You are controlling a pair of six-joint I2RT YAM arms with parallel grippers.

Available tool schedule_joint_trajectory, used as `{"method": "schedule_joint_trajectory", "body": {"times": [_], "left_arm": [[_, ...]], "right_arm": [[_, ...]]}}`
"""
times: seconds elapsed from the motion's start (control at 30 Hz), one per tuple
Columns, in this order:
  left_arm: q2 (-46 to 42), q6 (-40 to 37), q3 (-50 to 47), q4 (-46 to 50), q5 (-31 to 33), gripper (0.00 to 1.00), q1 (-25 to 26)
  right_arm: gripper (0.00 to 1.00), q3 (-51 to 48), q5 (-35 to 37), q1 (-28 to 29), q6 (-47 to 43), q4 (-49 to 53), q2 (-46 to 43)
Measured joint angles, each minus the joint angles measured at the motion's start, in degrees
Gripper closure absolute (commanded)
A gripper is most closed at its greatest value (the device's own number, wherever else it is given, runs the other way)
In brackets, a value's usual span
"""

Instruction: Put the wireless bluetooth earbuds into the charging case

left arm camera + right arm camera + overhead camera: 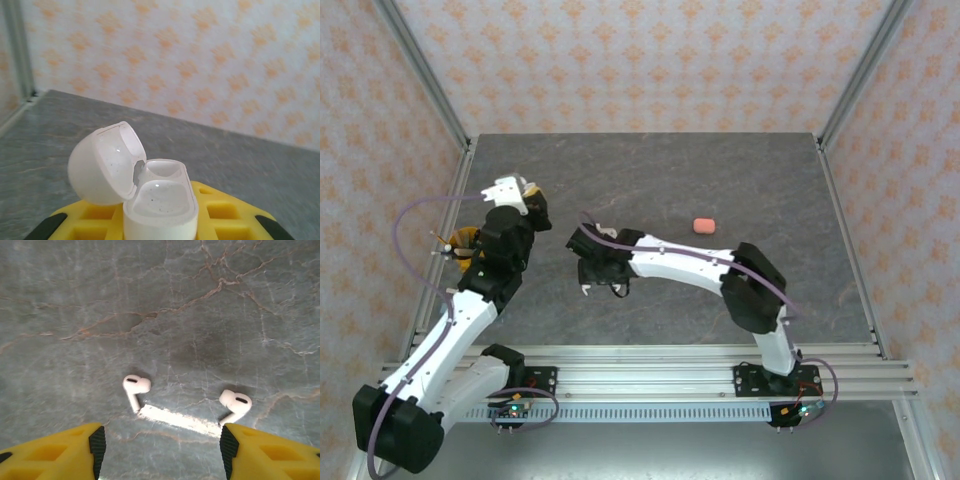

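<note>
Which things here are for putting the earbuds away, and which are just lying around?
For the job: open white case, gripped by the left pincer; white earbuds on the table, under the open right pincer.
Just lying about: small pink thing, apart from both pincers, untouched.

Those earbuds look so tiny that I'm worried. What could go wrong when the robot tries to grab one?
1. The right gripper hangs open above two white earbuds, one close by a fingertip. Closing might flick one away instead of pinching it.
2. The open white case held by the left gripper has small wells, so a tilted earbud could miss and fall.
</note>
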State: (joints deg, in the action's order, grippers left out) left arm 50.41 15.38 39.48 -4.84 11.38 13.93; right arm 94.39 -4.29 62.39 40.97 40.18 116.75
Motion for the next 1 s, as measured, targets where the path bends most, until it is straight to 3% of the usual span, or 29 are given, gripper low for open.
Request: {"method": "schedule_joint_trajectory", "body": {"times": [0.37, 1.0], "left_arm": [[-5.42, 4.76, -1.64, -1.18, 4.26, 1.0, -3.78], [-6.73, 5.64, -3.34, -1.01, 4.33, 1.0, -5.44]], "right_arm": [[0.39, 12.39, 1.33, 0.94, 0.85, 5.46, 12.96], [0.48, 18.88, 0.85, 1.95, 0.96, 8.68, 18.49]]}}
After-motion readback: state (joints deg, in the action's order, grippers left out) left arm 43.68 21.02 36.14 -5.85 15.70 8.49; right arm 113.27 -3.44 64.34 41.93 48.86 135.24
